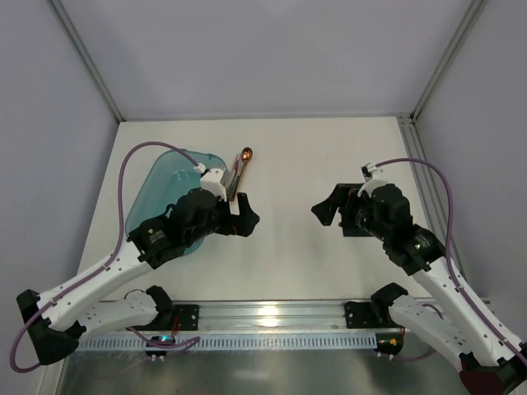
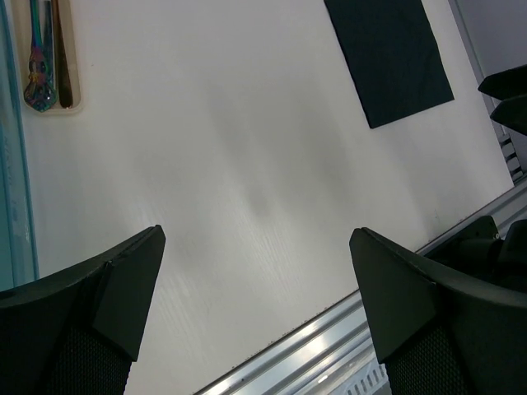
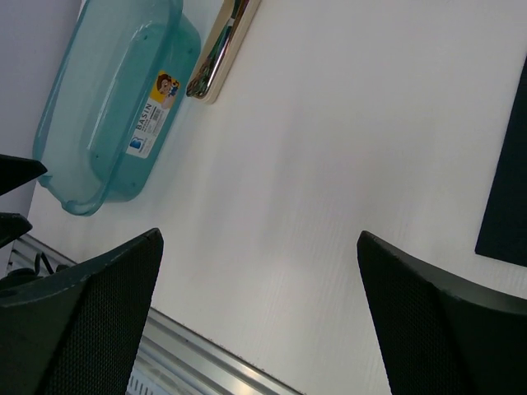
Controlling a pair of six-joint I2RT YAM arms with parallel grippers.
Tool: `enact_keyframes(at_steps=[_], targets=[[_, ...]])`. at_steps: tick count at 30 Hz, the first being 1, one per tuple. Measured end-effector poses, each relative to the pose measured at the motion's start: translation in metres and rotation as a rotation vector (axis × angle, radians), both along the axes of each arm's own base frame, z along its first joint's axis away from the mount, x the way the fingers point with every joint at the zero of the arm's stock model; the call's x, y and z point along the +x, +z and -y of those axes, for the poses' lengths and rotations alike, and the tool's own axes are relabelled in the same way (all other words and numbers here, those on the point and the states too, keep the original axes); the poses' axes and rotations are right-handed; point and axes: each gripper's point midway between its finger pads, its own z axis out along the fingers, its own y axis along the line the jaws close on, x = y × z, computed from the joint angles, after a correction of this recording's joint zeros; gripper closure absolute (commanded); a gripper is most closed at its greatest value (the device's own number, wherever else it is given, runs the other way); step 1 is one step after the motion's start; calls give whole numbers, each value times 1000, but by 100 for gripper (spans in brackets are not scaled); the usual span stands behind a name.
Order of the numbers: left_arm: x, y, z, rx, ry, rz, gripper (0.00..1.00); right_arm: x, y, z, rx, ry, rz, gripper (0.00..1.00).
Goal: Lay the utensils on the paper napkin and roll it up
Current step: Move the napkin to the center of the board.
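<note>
Just off the teal tub's (image 1: 156, 185) right side, the utensils (image 1: 239, 171) lie bunched in a narrow tan tray on the tabletop (image 1: 313, 156). Their long axis runs away from the arm bases, spoon bowl farthest. The left claw (image 1: 241, 216) is wide and empty at the tub's near-right corner, so it's clearly closer. The right claw (image 1: 329, 207) is wide too, by the paper napkin (image 2: 387, 58), well apart from the tub.

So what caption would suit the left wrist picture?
Open left gripper above the white table, dark napkin top right, utensils top left.
</note>
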Motion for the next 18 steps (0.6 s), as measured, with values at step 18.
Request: enact_keyframes(at_steps=[18], targets=[[-11,-25,-20,45,12,-15,0,71,-30,22,-223,-226,-94,4]])
